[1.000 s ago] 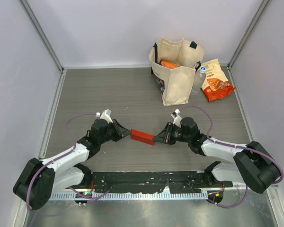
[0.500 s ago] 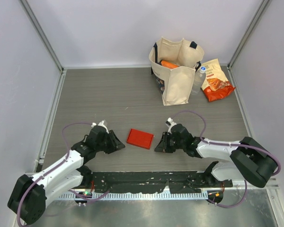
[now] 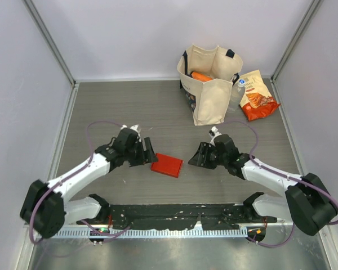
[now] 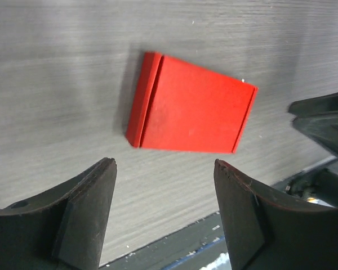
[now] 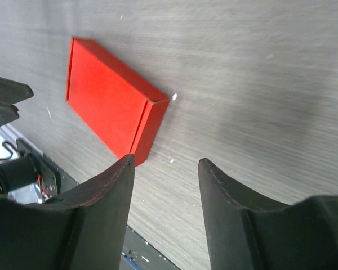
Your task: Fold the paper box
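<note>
The paper box (image 3: pixel 167 165) is a small flat bright red rectangular box lying closed on the grey table between the two arms; it also shows as the box (image 4: pixel 191 109) in the left wrist view and the box (image 5: pixel 114 114) in the right wrist view. My left gripper (image 3: pixel 148 152) stands open just left of it, apart from it, with nothing between its fingers (image 4: pixel 164 163). My right gripper (image 3: pixel 196 156) is open to the right of the box, a short gap away, also holding nothing (image 5: pixel 166 161).
A beige cloth tote bag (image 3: pixel 209 85) stands at the back right with an orange item inside. Next to it lie a clear bottle (image 3: pixel 236 90) and an orange-red snack bag (image 3: pixel 257 95). Grey walls close the table on three sides.
Both grippers let go of the red box, which now lies flat on the table. Both have opened and hover at either side of it after drawing back.
</note>
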Tool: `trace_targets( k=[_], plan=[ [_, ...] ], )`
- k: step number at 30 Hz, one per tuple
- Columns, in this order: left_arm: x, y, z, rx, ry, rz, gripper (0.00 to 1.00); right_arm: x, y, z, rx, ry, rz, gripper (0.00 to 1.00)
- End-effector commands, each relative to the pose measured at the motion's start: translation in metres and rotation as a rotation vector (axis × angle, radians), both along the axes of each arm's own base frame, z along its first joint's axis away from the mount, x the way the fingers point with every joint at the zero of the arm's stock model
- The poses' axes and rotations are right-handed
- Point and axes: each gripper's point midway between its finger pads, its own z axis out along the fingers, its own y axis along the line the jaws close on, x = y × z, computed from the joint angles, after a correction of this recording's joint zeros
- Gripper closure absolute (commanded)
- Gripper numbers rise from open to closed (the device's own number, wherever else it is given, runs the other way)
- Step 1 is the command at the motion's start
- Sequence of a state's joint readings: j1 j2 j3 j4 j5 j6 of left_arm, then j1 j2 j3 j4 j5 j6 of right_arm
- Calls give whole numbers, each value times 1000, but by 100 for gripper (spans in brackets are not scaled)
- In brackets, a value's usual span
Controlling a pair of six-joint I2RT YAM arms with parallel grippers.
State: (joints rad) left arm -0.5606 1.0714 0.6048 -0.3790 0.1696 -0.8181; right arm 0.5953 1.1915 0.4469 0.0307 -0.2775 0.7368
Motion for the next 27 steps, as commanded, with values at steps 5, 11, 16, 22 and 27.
trace_targets(
  k=[5, 11, 16, 22, 27],
  plan=[
    [43, -9, -6, 285, -52, -115, 31, 18, -7, 36, 84, -33, 37, 32],
    [44, -23, -23, 216, -47, -131, 26, 16, 16, 19, 161, -4, 78, 32],
    [49, -37, -42, 180, 5, -113, 33, 18, 43, 3, 162, 13, 97, 48],
    [42, -36, -58, 161, 40, -90, 42, 27, 63, -10, 117, 16, 60, 55],
    [45, -30, -54, 132, 6, -16, 53, 44, 77, -10, 69, -27, 35, 64]
  ],
)
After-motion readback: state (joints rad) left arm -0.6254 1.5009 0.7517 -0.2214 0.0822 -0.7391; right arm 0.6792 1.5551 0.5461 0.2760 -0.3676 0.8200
